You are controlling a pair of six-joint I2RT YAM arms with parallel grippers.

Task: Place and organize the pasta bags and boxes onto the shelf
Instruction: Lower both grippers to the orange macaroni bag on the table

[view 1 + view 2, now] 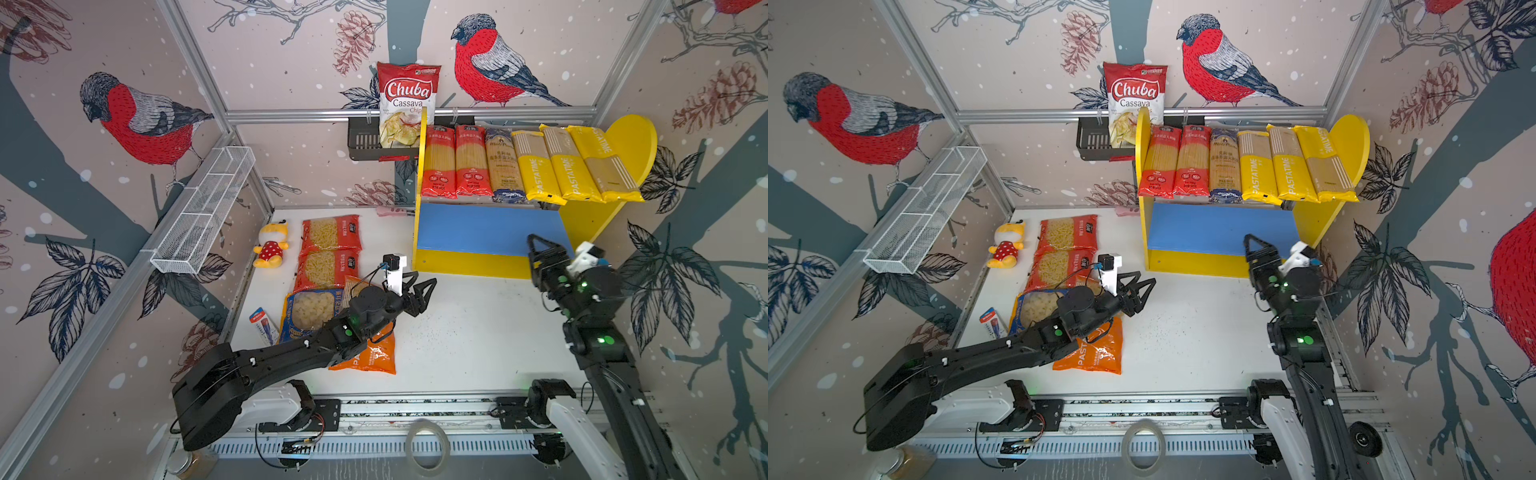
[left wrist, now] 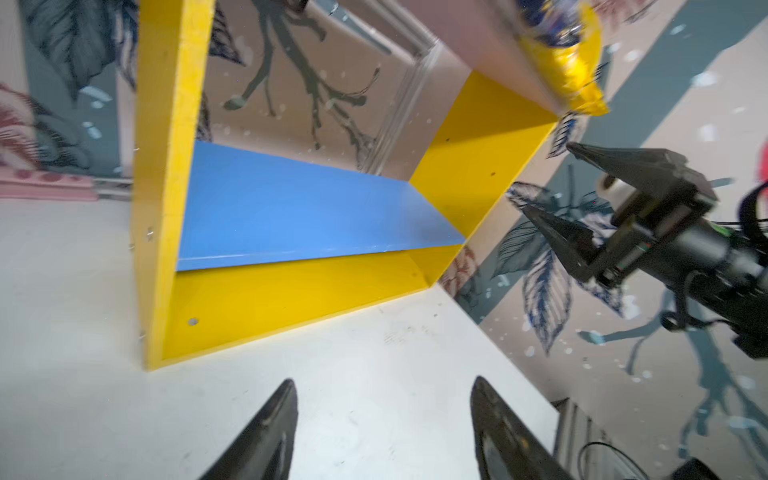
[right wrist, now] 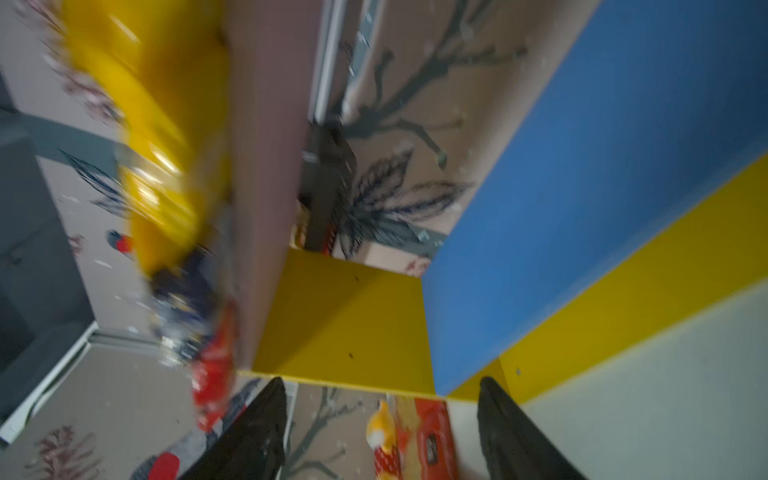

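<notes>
The left gripper (image 2: 382, 399) has its jaws wide apart with nothing between them. It hangs above the white table (image 1: 457, 353), turned toward the shelf (image 1: 469, 262). The right gripper (image 3: 380, 390) is also spread and empty, just in front of the right end of the blue lower board (image 1: 486, 228), which is bare. Six long spaghetti packs (image 1: 532, 166) lie side by side on the upper board. The yellow ones stick out over its front edge, so I think a lift of the right gripper could push them off. Four bags wait on the table: two red macaroni bags (image 1: 330, 232), a blue-yellow bag (image 1: 309, 309) and an orange bag (image 1: 374, 353) partly under the left arm. They overlap, so taking one may drag its neighbour.
</notes>
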